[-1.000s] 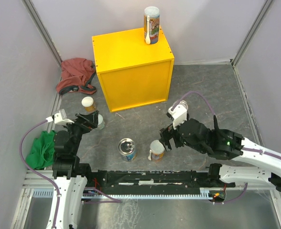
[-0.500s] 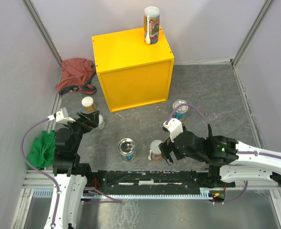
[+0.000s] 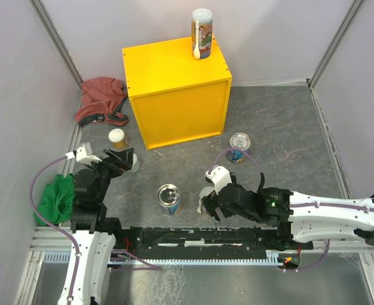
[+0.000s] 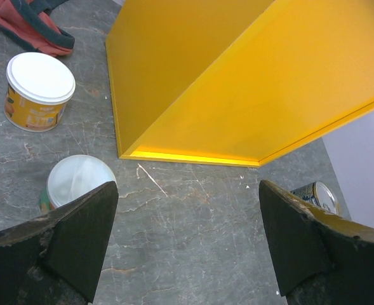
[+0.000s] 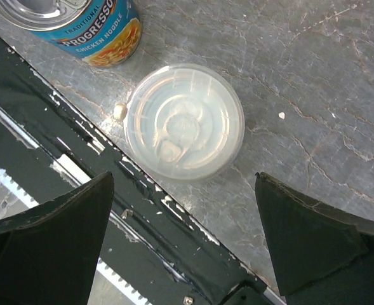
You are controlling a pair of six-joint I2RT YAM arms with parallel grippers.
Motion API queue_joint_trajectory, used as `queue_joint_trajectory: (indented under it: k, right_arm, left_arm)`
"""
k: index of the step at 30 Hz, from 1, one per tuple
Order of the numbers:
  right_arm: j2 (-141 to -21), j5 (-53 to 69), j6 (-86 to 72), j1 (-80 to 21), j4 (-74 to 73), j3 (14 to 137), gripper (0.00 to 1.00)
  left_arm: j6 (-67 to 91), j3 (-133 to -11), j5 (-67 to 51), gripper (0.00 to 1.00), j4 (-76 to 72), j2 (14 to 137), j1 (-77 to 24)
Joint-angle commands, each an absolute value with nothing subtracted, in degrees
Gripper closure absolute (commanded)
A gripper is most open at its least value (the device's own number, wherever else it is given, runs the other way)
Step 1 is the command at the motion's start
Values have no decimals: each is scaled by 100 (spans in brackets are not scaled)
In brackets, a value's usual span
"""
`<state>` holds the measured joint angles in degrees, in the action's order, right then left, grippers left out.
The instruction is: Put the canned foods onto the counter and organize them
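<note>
The yellow counter (image 3: 174, 89) stands at the back, and a tall can (image 3: 201, 33) stands on its top at the far right corner. On the floor are a short white-lidded can (image 3: 117, 137), a clear-lidded can (image 3: 134, 162), two blue tins (image 3: 169, 198) (image 3: 239, 147), and a lidded orange can (image 3: 206, 197). My right gripper (image 3: 211, 204) hovers open right over that can (image 5: 185, 121), with the Progresso tin (image 5: 79, 28) beside it. My left gripper (image 3: 120, 159) is open and empty, with the clear-lidded can (image 4: 79, 181) by its left finger.
A red cloth (image 3: 101, 101) lies left of the counter. A green cloth (image 3: 54, 198) lies at the left wall. The black base rail (image 5: 79, 190) runs just below the can under my right gripper. Grey walls close in three sides.
My right gripper has moved left and toward the front edge, over the lidded orange can, uncovering the right blue tin. The left arm has barely moved.
</note>
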<state>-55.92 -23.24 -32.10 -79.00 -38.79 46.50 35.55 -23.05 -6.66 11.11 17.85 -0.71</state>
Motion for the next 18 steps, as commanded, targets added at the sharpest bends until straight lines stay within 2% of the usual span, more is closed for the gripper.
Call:
queue_joint_trajectory:
  k: [1,18]
  right_arm:
    - [-5746,-2647,-3133,-7932,-3105,4517,1]
    - [-6439,-2830,-2870,-7821,-2051,4261,0]
  left_arm:
    - [3414,-2458,-861,3,1102,1832,-53]
    - [2891,-2512,-695,0,1050,1972,-248]
